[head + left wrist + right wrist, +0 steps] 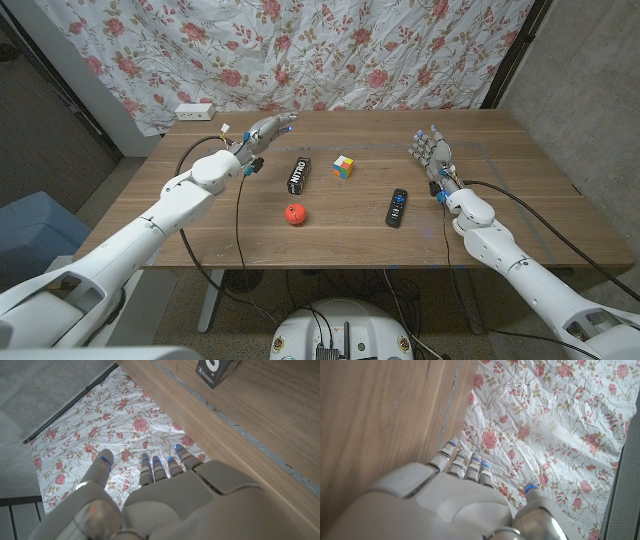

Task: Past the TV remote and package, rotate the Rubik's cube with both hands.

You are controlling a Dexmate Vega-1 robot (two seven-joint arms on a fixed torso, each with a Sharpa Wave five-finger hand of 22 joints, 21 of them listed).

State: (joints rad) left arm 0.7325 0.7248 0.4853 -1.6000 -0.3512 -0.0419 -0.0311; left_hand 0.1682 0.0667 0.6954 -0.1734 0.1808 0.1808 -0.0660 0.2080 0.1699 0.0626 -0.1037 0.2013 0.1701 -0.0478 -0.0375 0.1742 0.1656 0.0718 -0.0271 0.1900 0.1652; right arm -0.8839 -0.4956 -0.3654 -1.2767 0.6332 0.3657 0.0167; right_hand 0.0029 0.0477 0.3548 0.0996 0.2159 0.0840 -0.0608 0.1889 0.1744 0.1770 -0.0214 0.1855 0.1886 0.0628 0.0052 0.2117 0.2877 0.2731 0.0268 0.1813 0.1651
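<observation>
Sitting between both hands, Rubik's cube (344,167) untouched, left hand (262,133) and right hand (431,154) fingers apart, empty

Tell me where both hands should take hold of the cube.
Probably the cube by its two side faces, one hand from each side. It sits alone between the package and remote, with the open left hand and right hand already flanking it.

Premises present as a makeshift lab or test room: wooden table (520,215) against bare grey walls (575,60), floral sheet (330,50) hung as backdrop at far side, power strip (194,111) far left.
</observation>
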